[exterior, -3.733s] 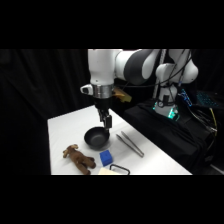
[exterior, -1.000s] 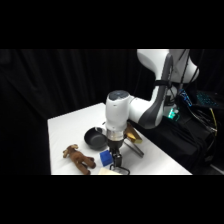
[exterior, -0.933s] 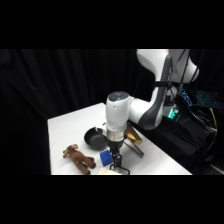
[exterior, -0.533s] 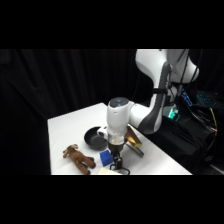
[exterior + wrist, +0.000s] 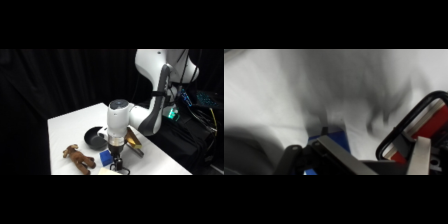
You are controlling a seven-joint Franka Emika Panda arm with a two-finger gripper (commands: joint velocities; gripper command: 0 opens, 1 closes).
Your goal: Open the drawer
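Only a pale sliver of the drawer [image 5: 107, 171] shows at the table's front edge, right under my gripper [image 5: 117, 165]. In the wrist view its thin black loop handle [image 5: 405, 122] stands at the right, and a pale and reddish face [image 5: 426, 131] shows through the loop. My gripper [image 5: 379, 157] is open. The loop's near end lies between the left finger [image 5: 340, 154] and the right finger [image 5: 420, 155]. Whether either finger touches the handle I cannot tell.
A blue cube [image 5: 105, 157] sits just left of the gripper, also visible low in the wrist view [image 5: 326, 142]. Behind it is a black bowl [image 5: 94, 137], a brown plush toy [image 5: 78, 157] lies at the left, and metal tongs [image 5: 135, 144] lie behind the arm.
The arm came down from high above the bowl to the table's front edge. Over the last second the gripper sank lower onto the drawer's handle.
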